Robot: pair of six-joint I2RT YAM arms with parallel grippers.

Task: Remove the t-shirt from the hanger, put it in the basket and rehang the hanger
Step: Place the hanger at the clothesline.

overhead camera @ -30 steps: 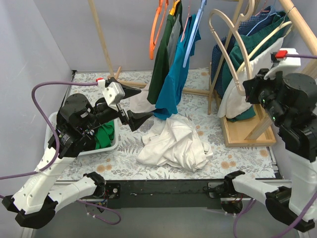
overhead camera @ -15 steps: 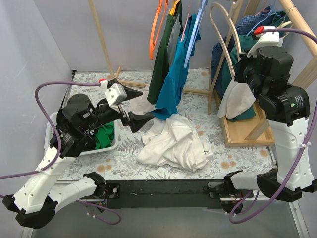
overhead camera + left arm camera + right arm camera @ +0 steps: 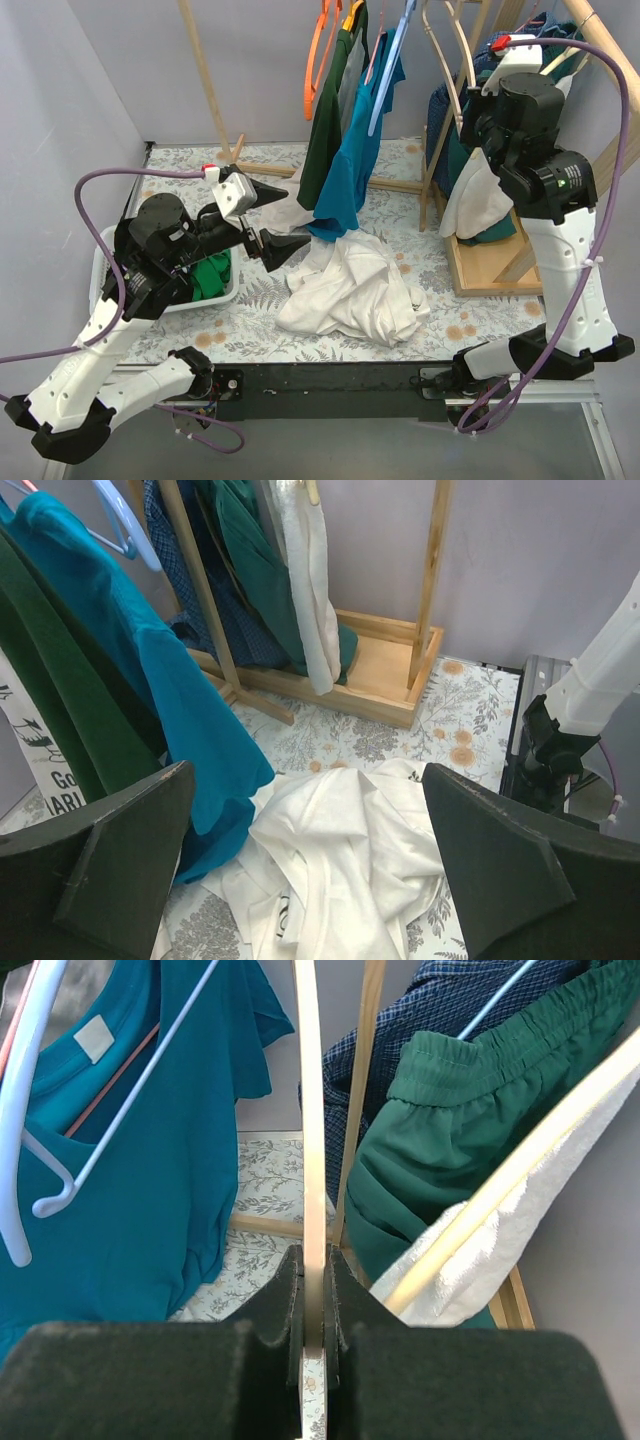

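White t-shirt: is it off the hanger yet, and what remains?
Done: the white t-shirt lies crumpled on the table, off the wooden hanger. In hand: the right gripper is shut on that bare hanger; the left gripper is open, empty. Left: probably just parking the hanger.

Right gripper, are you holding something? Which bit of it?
The right gripper is shut on the pale wooden hanger, pinching one of its thin curved arms. The left gripper is open and empty.

This is a robot test cell in a lab, not a home. Plain lilac-grey panels (image 3: 60,80) wall in a small table under a floral cover (image 3: 250,315). A wooden clothes rack (image 3: 500,275) stands at right, and purple cables (image 3: 140,172) loop at left.
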